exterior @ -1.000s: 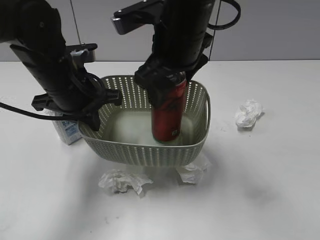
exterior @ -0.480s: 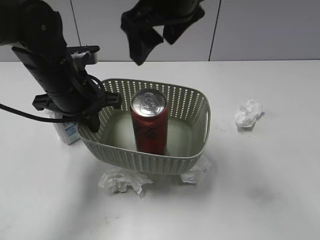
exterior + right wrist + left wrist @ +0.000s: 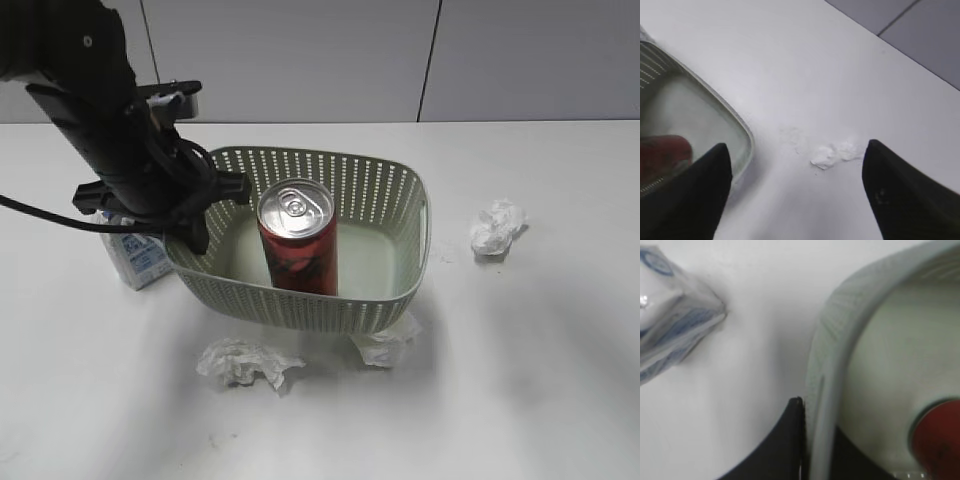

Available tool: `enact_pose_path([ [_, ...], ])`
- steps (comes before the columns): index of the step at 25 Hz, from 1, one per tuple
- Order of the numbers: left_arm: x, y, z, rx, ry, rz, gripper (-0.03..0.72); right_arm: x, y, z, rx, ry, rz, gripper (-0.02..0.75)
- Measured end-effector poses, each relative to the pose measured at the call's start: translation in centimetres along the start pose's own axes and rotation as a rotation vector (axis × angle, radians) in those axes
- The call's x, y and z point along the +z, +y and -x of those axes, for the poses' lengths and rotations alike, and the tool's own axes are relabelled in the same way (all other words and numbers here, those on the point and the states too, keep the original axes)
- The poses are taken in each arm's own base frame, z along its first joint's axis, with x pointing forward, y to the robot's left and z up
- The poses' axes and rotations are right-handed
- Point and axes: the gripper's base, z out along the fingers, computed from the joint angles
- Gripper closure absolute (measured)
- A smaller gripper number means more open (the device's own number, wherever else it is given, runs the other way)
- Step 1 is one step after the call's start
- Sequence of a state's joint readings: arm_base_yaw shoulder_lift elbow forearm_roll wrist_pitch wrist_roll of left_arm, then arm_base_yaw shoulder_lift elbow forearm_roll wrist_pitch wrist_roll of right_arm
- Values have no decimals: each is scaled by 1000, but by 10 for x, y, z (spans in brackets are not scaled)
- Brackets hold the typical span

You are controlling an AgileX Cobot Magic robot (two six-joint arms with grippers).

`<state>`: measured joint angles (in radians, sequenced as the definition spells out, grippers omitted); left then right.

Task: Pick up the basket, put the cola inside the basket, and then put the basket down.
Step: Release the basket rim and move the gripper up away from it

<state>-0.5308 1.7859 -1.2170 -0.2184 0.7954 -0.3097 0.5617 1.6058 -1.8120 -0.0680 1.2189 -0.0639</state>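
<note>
The pale sage-green basket point(image 3: 330, 305) is held at its left rim, a little above the white table. The red cola can point(image 3: 297, 248) stands upright inside it, silver top up. My left gripper point(image 3: 192, 232) is shut on the basket's left wall; in the left wrist view its fingers point(image 3: 812, 412) pinch the rim point(image 3: 840, 325), with the cola point(image 3: 935, 432) at the lower right. My right gripper point(image 3: 797, 150) is open and empty, high above the table; it is out of the exterior view. The basket's corner point(image 3: 742, 135) and the cola point(image 3: 662, 152) show at its left.
A blue-and-white milk carton point(image 3: 140, 255) stands left of the basket, also in the left wrist view point(image 3: 670, 325). Crumpled white paper lies in front of the basket point(image 3: 245, 362), under its front right corner point(image 3: 390, 342), and at the right point(image 3: 497, 226), seen too in the right wrist view point(image 3: 835, 152).
My right gripper let go of the cola inside the basket, rose and left the exterior view. The basket shifted slightly in my left gripper's hold.
</note>
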Motion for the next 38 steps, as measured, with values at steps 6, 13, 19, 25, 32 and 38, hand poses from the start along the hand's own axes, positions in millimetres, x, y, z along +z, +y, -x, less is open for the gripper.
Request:
enact_pose_path([
  [6, -7, -12, 19, 9, 6, -14, 685, -47, -11, -56, 12, 1, -68, 139],
  [13, 8, -27, 49, 24, 133, 17, 685, -68, -9, -139, 82, 52, -133, 144],
  [19, 14, -34, 87, 2, 163, -16, 685, -72, -7, -206, 191, 27, -194, 144],
  [25, 14, -32, 121, -38, 73, -49, 685, -74, 0, -258, 221, -118, -189, 144],
  [32, 46, -14, 127, -91, 124, -15, 685, -84, 5, -304, 230, -292, -189, 144],
  [38, 75, -6, 125, -106, 179, 8, 685, -85, 7, -327, 235, -362, -197, 149],
])
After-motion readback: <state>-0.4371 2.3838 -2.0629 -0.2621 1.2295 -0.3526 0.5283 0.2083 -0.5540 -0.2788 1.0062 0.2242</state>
